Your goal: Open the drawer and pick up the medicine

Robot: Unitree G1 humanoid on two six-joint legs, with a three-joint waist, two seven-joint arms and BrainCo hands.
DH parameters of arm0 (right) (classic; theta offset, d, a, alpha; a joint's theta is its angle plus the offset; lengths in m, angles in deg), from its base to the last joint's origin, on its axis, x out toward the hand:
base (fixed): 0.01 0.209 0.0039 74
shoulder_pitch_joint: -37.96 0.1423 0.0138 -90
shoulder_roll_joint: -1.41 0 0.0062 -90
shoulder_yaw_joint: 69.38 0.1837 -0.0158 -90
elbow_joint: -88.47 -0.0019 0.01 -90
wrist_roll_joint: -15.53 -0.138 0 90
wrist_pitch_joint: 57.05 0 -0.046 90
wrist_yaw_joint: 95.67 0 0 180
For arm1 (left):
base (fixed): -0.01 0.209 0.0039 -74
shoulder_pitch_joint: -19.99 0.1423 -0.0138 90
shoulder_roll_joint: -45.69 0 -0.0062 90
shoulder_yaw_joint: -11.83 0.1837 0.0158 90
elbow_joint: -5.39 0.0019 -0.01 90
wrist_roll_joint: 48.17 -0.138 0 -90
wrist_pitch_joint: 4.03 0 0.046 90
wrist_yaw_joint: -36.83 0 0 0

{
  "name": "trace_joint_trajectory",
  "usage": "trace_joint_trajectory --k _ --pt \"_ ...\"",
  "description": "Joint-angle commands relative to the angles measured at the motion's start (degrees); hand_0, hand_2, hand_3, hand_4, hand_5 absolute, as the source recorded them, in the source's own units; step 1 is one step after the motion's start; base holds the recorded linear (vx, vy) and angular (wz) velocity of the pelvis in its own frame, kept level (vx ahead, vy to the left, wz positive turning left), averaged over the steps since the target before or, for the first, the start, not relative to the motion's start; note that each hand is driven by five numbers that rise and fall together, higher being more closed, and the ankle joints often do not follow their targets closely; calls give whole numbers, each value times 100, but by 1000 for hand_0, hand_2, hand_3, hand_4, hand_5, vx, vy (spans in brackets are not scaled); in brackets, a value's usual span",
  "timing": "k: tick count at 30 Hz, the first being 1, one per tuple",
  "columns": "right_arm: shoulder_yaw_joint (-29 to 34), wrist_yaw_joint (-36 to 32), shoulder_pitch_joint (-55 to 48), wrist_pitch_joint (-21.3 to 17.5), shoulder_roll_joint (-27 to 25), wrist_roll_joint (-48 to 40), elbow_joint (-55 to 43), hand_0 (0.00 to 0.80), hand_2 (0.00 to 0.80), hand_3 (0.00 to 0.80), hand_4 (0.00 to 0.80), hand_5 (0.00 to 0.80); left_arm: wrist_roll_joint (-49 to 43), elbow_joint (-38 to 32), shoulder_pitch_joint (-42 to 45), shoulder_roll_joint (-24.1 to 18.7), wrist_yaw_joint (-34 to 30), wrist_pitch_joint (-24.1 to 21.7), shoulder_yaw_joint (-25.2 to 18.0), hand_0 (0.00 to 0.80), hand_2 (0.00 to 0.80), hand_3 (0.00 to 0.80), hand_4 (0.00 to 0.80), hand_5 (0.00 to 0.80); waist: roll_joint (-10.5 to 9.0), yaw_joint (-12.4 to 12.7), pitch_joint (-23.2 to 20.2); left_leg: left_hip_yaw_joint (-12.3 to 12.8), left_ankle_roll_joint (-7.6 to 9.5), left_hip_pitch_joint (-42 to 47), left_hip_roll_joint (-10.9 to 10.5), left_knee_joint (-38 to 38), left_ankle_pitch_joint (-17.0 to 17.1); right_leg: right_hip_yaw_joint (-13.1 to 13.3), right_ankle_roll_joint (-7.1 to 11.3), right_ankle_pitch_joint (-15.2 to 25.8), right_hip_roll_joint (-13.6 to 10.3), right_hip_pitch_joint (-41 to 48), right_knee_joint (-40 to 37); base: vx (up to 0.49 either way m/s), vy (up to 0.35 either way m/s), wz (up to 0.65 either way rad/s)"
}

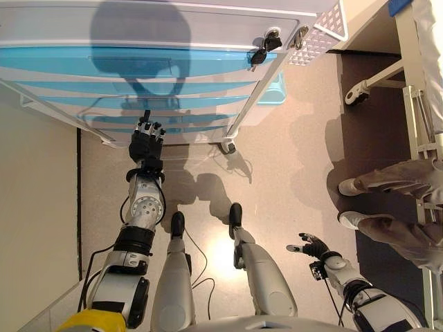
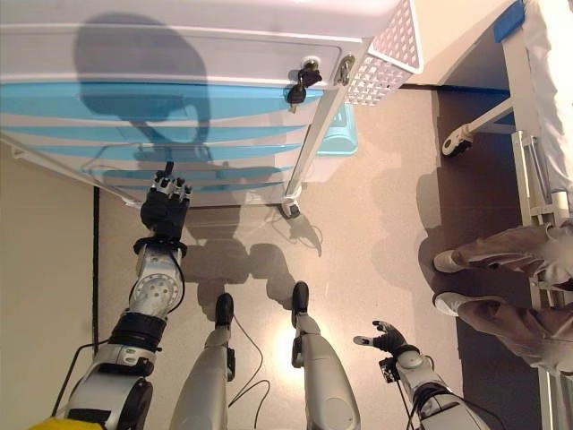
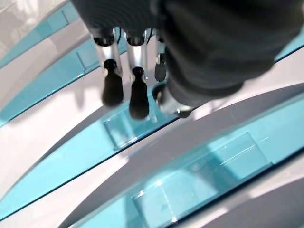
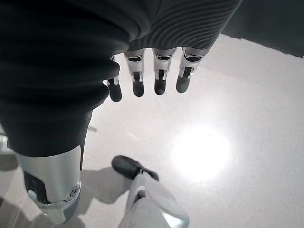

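Beige speckled floor (image 1: 277, 180) | white wheeled cabinet (image 1: 208, 28), glossy blue-fronted drawers (image 1: 124, 69) all closed, medicine unseen | keys (image 1: 261, 50) in lock | left hand (image 1: 145, 144) fingers mostly curled, one extended at lower drawer front | right hand (image 1: 313, 246) relaxed, empty | person's shoes (image 1: 354, 200) by bed frame (image 1: 415, 104)

Speckled beige floor (image 1: 291, 173) with a bright light reflection low in the middle, a darker floor strip (image 1: 367, 138) on the right under a white wheeled bed frame (image 1: 415, 104), a seated person's legs (image 1: 394, 207) beside it, cream wall (image 1: 34, 207) on the left.
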Motion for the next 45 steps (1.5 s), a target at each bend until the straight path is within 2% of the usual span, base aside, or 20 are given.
trace_joint_trajectory --k 1,12,14,16,31,45 --pt "-105 5 -317 4 -250 95 154 0 0 0 0 0 -551 -1216 -395 -476 -389 -529 -360 800 800 800 800 800 100 -66 -508 -297 295 -588 -380 480 -280 -131 341 -162 -105 -131 343 0 0 0" --pt "-93 1 -332 7 -239 103 162 0 0 0 0 0 -581 -1205 -266 -440 -387 -486 -386 800 800 800 800 800 115 -62 -523 -295 298 -646 -381 516 -278 -120 336 -165 -119 -171 369 0 0 0" --pt "-88 4 -337 9 -244 93 166 0 0 0 0 0 -599 -1188 -270 -449 -358 -494 -387 502 502 502 502 502 118 -67 -524 -295 299 -665 -384 532 -284 -116 334 -170 -117 -182 380 0 0 0" --pt "-88 22 -337 7 -249 88 172 0 0 0 0 0 -604 -1169 -267 -453 -323 -495 -390 0 0 0 0 0 119 -65 -527 -291 299 -672 -383 537 -286 -114 333 -170 -116 -181 380 0 0 0" --pt "-130 49 -301 43 -286 66 173 0 0 0 0 0 -818 -1034 -509 -624 -36 -521 -309 0 0 0 0 0 144 -102 -556 -266 294 -703 -371 560 -296 -103 329 -171 -102 -239 410 0 0 0" --pt "-166 51 -284 59 -311 64 182 0 0 0 0 0 -800 -885 -810 -684 -43 -486 -172 0 0 0 0 0 134 -168 -631 -253 290 -781 -363 618 -314 -77 328 -160 -92 -294 428 0 0 0"
